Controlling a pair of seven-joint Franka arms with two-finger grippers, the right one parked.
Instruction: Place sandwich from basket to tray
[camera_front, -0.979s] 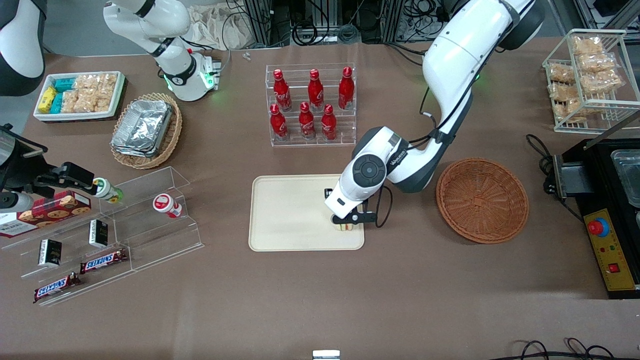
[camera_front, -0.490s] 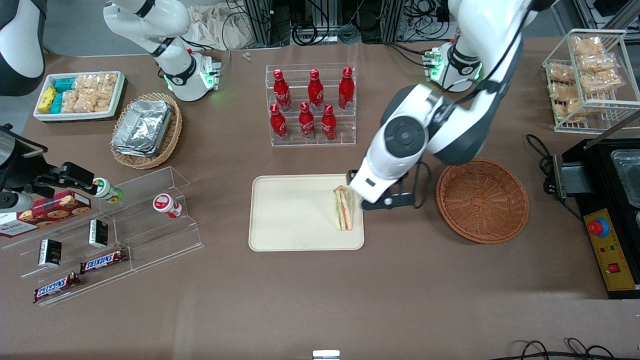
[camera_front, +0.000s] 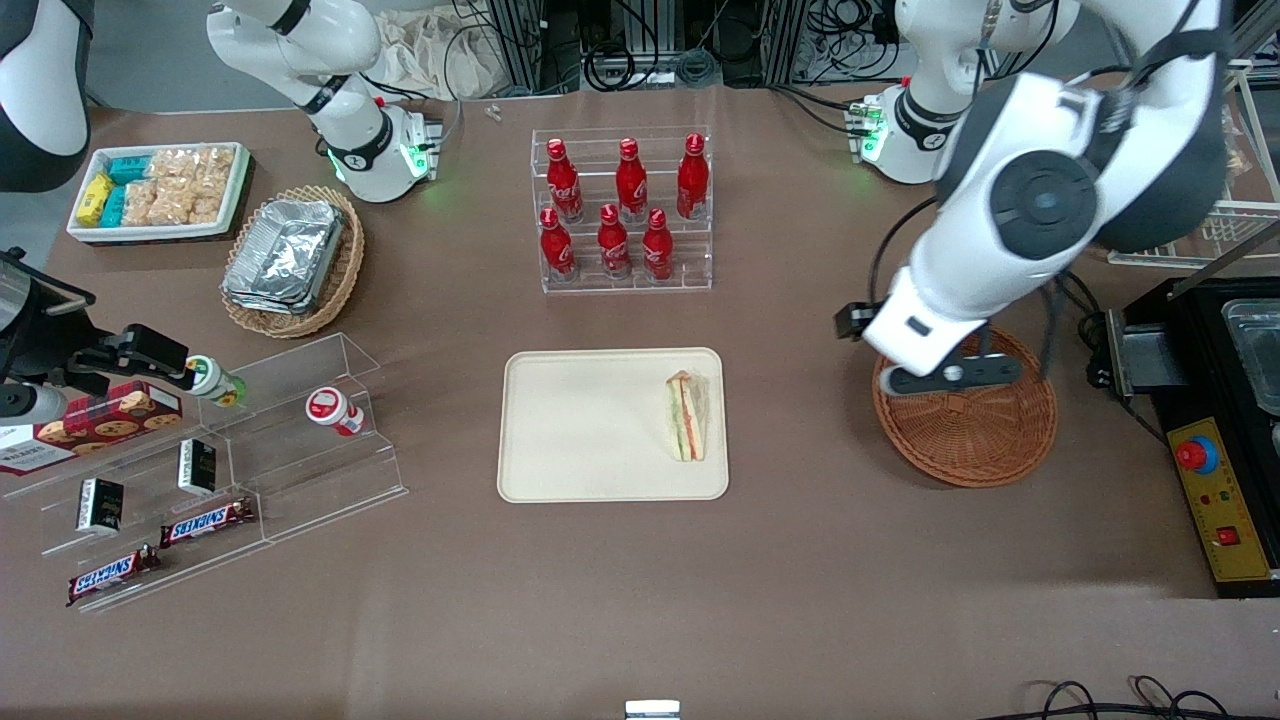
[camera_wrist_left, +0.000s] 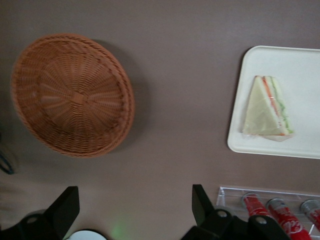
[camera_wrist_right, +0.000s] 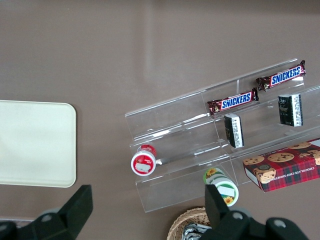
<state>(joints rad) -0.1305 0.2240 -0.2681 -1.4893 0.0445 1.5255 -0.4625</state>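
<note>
The gripper (camera_front: 945, 375) has let go and pulled well away: a second ago it was down on the tray (camera_front: 580, 425) covering the sandwich (camera_front: 687, 417), half a second ago it was lifting off beside it, and now it hangs high over the basket (camera_front: 965, 435), at the rim farther from the front camera. The wrist view shows its two dark fingers (camera_wrist_left: 65, 210) spread wide apart with nothing between them.

The sandwich has stayed where it was set down, lying on the tray near the edge that faces the basket. It is a triangular wedge of pale bread in clear wrap, with thin red and green filling stripes showing along one cut side; from the wrist view (camera_wrist_left: 267, 107) its broad white face is up. The tray is a flat, smooth, cream-coloured rectangle with rounded corners and a low rim, otherwise bare.

The basket is round and shallow, woven of reddish-brown wicker in rings round a small square-patterned centre (camera_wrist_left: 72, 95). It sits on the matte brown table (camera_front: 800, 580), well apart from the tray, toward the working arm's end, and has not shifted.

Farther from the front camera than the tray, a clear stepped rack (camera_front: 625, 275) holds six glossy red bottles (camera_front: 615, 240) in two rows, unchanged.
</note>
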